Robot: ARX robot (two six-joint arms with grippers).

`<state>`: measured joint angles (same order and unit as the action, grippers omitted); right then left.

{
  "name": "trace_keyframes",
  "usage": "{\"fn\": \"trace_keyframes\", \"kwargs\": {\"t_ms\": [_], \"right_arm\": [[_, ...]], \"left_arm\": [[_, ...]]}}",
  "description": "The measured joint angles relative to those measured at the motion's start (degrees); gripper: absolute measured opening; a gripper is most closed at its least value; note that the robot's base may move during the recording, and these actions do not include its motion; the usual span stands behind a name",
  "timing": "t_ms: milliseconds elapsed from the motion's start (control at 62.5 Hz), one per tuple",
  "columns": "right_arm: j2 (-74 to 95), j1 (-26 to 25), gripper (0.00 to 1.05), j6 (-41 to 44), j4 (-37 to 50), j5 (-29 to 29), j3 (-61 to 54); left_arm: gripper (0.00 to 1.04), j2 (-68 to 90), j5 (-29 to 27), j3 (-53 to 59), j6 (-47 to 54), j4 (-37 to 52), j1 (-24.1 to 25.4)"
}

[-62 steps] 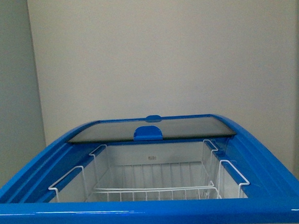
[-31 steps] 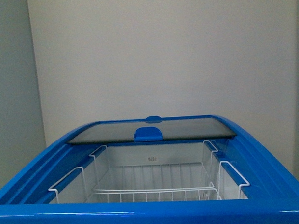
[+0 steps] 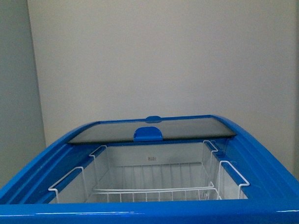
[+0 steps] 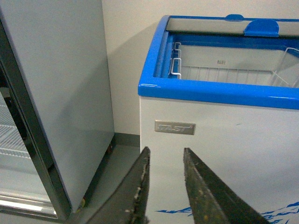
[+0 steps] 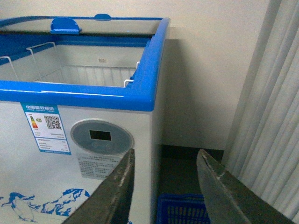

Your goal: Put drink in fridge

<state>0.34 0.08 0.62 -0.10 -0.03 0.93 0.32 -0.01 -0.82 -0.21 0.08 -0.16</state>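
Facing the fridge (image 3: 153, 212), lid slid back; no drink in view. Left gripper (image 4: 166, 156) narrowly parted, right gripper (image 5: 164, 158) wide, both empty, low before its front wall.

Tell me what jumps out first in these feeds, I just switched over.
The fridge fills the front view: a white chest with a bright blue rim, its glass lid slid to the back and white wire baskets showing no drink inside. The left pincer and right pincer hang low in front of its white face, both empty with jaws apart. A tall grey cabinet stands beside the fridge in the left wrist view.
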Motion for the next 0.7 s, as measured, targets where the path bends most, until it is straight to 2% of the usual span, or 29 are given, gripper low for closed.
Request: {"fn": "trace_keyframes", "kwargs": {"t_ms": [64, 320, 448, 704], "right_arm": [[0.0, 0.0, 0.6, -0.02, 0.0, 0.0, 0.0], [-0.02, 0.0, 0.97, -0.02, 0.0, 0.0, 0.0], [-0.02, 0.0, 0.97, -0.04, 0.0, 0.0, 0.0], [-0.02, 0.0, 0.97, -0.04, 0.0, 0.0, 0.0]], "left_arm": [[0.43, 0.0, 0.0, 0.0, 0.0, 0.0, 0.0], [0.82, 0.0, 0.0, 0.0, 0.0, 0.0, 0.0], [0.98, 0.0, 0.0, 0.0, 0.11, 0.0, 0.0], [0.97, 0.0, 0.0, 0.0, 0.09, 0.0, 0.0]]}}
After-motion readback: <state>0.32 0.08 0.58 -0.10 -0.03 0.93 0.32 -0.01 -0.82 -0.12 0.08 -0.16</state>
